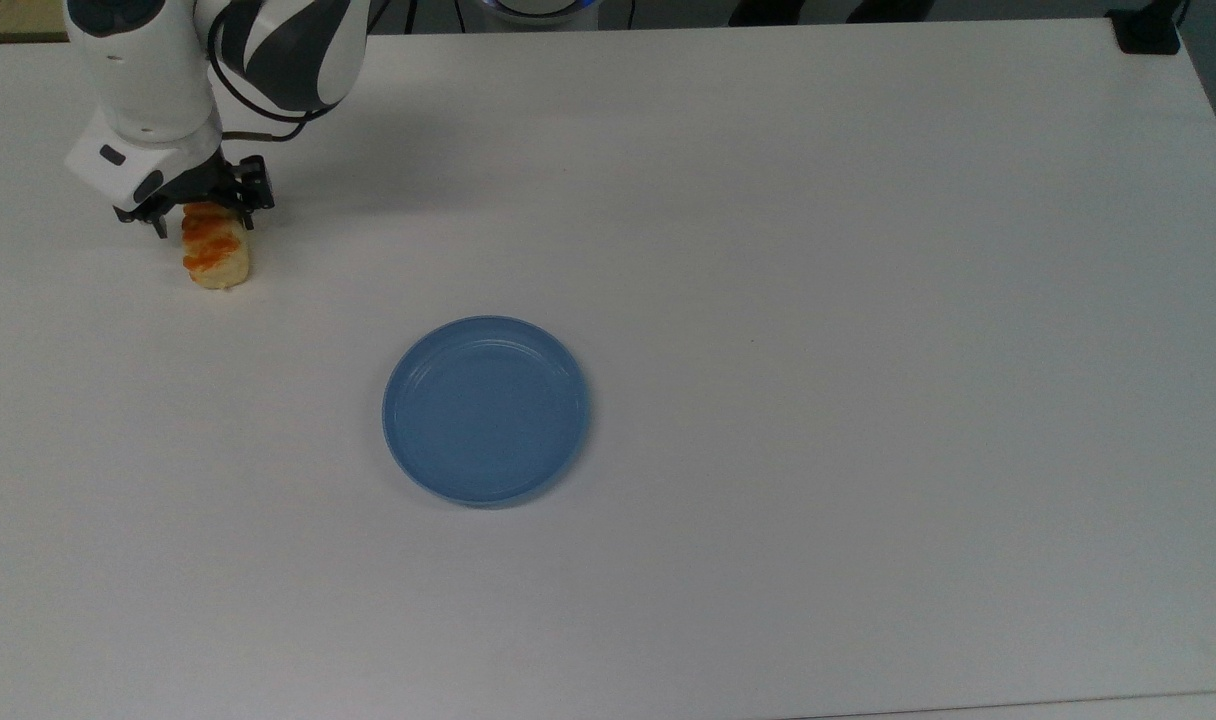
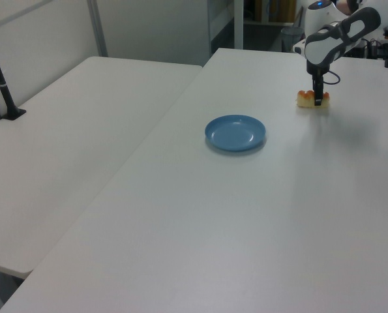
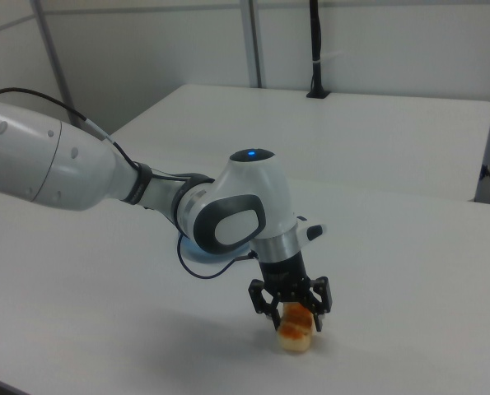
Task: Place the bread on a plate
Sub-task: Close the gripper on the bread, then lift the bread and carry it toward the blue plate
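The bread (image 1: pixel 216 255) is a pale roll with an orange-brown top, lying on the white table near the top view's upper left. My gripper (image 1: pixel 206 222) is down over its far end, open, with one finger on each side of the roll. The right view shows the bread (image 3: pixel 296 334) between the spread fingers of the gripper (image 3: pixel 296 322). In the left view the gripper (image 2: pixel 319 100) hides part of the bread (image 2: pixel 306 99). The empty blue plate (image 1: pixel 486 408) lies apart, towards the table's middle, also as plate (image 2: pixel 235 132); a sliver of plate (image 3: pixel 197 253) peeks from behind the arm.
The white table (image 1: pixel 868 300) stretches wide to the top view's right of the plate. A black block (image 1: pixel 1148 30) sits at its top right corner. A second white table (image 2: pixel 76 137) with a black post (image 2: pixel 1 85) adjoins at the left view's left.
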{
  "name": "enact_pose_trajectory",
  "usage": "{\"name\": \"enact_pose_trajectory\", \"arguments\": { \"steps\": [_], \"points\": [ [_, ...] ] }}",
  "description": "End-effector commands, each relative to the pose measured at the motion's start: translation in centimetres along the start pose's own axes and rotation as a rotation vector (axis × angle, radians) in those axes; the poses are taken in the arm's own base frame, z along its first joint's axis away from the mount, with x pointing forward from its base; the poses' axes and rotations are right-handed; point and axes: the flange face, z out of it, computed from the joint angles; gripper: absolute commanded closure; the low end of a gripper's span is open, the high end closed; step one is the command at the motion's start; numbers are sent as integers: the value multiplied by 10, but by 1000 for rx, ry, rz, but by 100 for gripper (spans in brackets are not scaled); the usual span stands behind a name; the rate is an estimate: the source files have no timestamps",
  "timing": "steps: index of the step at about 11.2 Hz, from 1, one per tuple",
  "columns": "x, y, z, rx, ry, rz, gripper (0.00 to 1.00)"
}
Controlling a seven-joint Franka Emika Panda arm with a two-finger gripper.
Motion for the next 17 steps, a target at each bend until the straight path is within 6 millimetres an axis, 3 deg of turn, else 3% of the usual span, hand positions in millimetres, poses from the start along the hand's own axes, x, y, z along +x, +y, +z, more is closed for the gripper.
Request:
{"name": "enact_pose_trajectory", "arguments": {
  "steps": [1,3,5,7,10,14,15,17],
  "points": [
    [8,-3,5,-15,26,-3,47],
    [9,-2,4,-19,34,-1,61],
    [11,-2,-4,-22,49,0,62],
    [18,-1,-37,-10,96,26,62],
    [48,-17,-76,35,139,66,62],
    [116,-87,-118,74,232,155,62],
    [140,-111,-136,85,268,181,62],
    [169,-147,-149,101,294,202,62]
  ]
}}
